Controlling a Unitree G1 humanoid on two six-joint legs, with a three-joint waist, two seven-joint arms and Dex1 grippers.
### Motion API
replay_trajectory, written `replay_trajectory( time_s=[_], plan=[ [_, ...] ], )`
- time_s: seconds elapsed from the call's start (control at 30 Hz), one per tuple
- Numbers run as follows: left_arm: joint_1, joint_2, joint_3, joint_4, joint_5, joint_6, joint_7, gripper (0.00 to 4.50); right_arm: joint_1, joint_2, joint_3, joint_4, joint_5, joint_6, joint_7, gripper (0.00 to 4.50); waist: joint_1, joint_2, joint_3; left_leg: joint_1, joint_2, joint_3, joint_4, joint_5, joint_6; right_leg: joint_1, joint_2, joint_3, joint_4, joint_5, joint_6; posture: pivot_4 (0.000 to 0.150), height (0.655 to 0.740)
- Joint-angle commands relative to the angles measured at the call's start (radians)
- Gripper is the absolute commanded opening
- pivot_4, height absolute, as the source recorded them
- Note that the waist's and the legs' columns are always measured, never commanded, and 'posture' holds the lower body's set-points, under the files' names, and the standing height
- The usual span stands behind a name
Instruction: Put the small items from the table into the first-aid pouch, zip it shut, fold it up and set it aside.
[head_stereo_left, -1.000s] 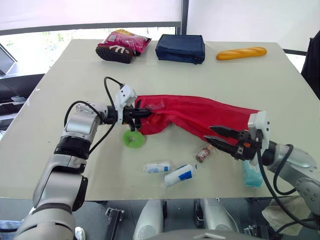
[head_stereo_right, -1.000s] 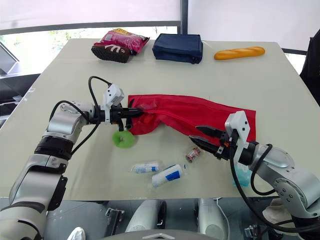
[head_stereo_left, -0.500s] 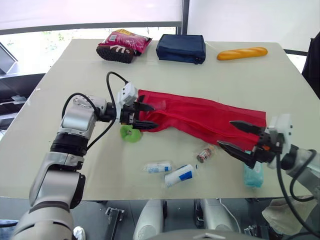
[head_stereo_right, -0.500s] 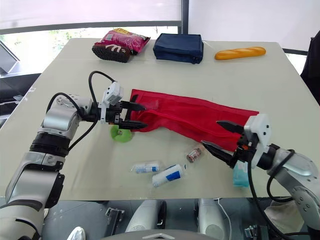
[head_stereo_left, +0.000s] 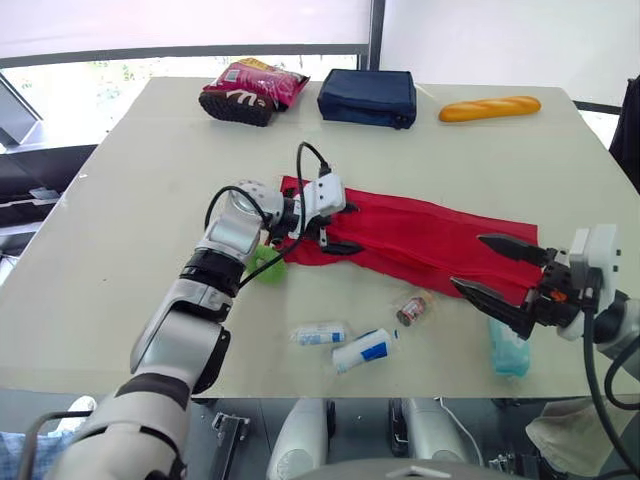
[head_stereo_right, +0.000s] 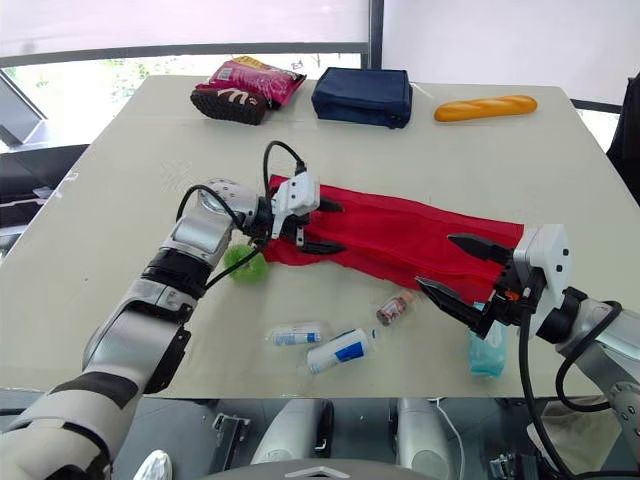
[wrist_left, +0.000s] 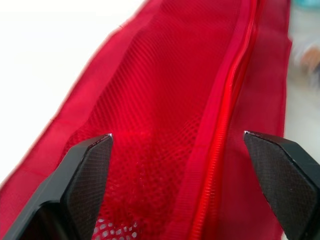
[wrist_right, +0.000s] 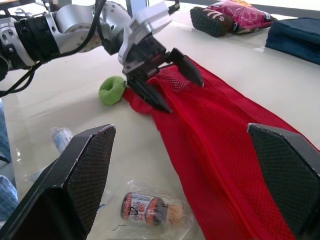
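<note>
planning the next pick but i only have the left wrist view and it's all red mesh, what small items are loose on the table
Observer: Five, all outside the red pouch: a green roll, a clear wrapped packet, a white tube, a small brown bottle and a teal packet.
Operator: which is nearest my left gripper
Observer: The green roll. It lies by the pouch's left end, where the left gripper is open over the mesh.
Operator: and where's the right one
Observer: The right gripper is open at the pouch's right end, with the teal packet right beside it.
</note>
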Motion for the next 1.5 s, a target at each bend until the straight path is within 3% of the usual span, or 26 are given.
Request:
replay_trajectory(
  time_s=[0.03, 0.07, 0.17, 0.23, 0.33, 0.4, 0.43, 0.63, 0.93, 1.27, 1.5],
  plan=[
    [-0.062, -0.020, -0.017, 0.122, 0.079, -0.132, 0.052, 4.43, 0.000, 0.008, -0.025, -0.048, 0.012, -0.010, -0.024, 4.50, 0.004, 0.000, 0.000, 0.000, 0.000, 0.000, 0.000, 0.000, 0.000, 0.000, 0.000, 0.000, 0.000, 0.000, 0.000, 0.150, 0.7134],
    [-0.077, -0.031, -0.014, 0.160, 0.091, -0.148, 0.073, 4.43, 0.004, 0.009, -0.026, -0.053, 0.012, -0.011, -0.028, 4.50, 0.005, 0.000, 0.000, 0.000, 0.000, 0.000, 0.000, 0.000, 0.000, 0.000, 0.000, 0.000, 0.000, 0.000, 0.000, 0.150, 0.7134],
    [-0.103, -0.057, 0.006, 0.226, 0.092, -0.163, 0.072, 3.67, 0.017, 0.013, -0.027, -0.064, 0.004, -0.014, -0.040, 4.50, 0.005, 0.000, 0.000, 0.000, -0.001, 0.000, 0.001, 0.000, 0.000, 0.000, 0.000, 0.000, 0.000, 0.000, 0.001, 0.150, 0.7134],
    [-0.101, -0.060, 0.002, 0.240, 0.094, -0.183, 0.042, 2.91, 0.022, 0.015, -0.027, -0.070, 0.002, -0.016, -0.046, 4.50, 0.004, 0.000, 0.000, 0.000, -0.001, 0.000, 0.001, 0.000, 0.000, 0.000, 0.000, 0.000, 0.000, 0.000, 0.001, 0.150, 0.7134],
    [-0.091, -0.061, 0.007, 0.240, 0.080, -0.192, -0.011, 1.32, 0.023, 0.018, -0.027, -0.073, 0.001, -0.018, -0.054, 4.50, 0.003, 0.000, 0.000, 0.000, -0.001, 0.000, 0.001, 0.000, 0.000, 0.000, 0.000, 0.000, 0.000, 0.000, 0.000, 0.150, 0.7134],
    [-0.087, -0.060, 0.017, 0.234, 0.066, -0.192, -0.042, 0.61, 0.019, 0.020, -0.024, -0.072, 0.000, -0.018, -0.059, 4.50, 0.004, 0.000, 0.000, 0.000, -0.001, 0.000, 0.001, 0.000, 0.000, 0.000, 0.000, 0.000, 0.000, 0.000, 0.000, 0.150, 0.7134],
    [-0.086, -0.061, 0.021, 0.233, 0.063, -0.194, -0.048, 0.05, 0.017, 0.020, -0.022, -0.071, -0.002, -0.018, -0.060, 4.50, 0.004, 0.000, 0.000, 0.000, -0.001, 0.000, 0.001, 0.000, 0.000, 0.000, 0.000, 0.000, 0.001, 0.000, 0.000, 0.150, 0.7134],
    [-0.074, -0.059, 0.041, 0.216, 0.054, -0.186, -0.065, 0.05, 0.001, 0.027, -0.008, -0.068, 0.002, -0.016, -0.063, 4.50, 0.004, 0.000, 0.000, 0.000, -0.001, 0.000, 0.001, 0.000, 0.000, 0.000, 0.000, 0.000, 0.001, 0.000, 0.000, 0.150, 0.7134],
    [0.017, -0.029, 0.096, 0.036, -0.010, 0.078, -0.095, 0.05, 0.025, 0.020, -0.024, -0.066, -0.028, -0.021, -0.044, 4.50, 0.001, 0.000, 0.000, 0.000, -0.001, 0.000, 0.001, 0.000, 0.000, 0.000, 0.000, 0.000, 0.002, 0.002, -0.002, 0.150, 0.7134],
    [0.244, -0.009, 0.205, -0.499, -0.128, 0.628, 0.134, 0.05, 0.062, 0.035, -0.003, -0.100, -0.037, -0.022, -0.051, 4.50, -0.001, 0.000, 0.000, 0.002, 0.000, -0.003, 0.002, 0.000, 0.000, 0.001, 0.000, 0.002, 0.004, 0.001, -0.001, 0.150, 0.7134],
    [0.342, 0.007, 0.214, -0.763, -0.206, 0.825, 0.227, 0.05, 0.051, 0.038, 0.022, -0.093, -0.045, -0.024, -0.041, 4.50, 0.001, 0.000, 0.000, 0.004, 0.000, -0.004, 0.002, 0.000, 0.000, 0.001, 0.000, 0.002, 0.006, 0.000, 0.001, 0.150, 0.7134]
  ],
)
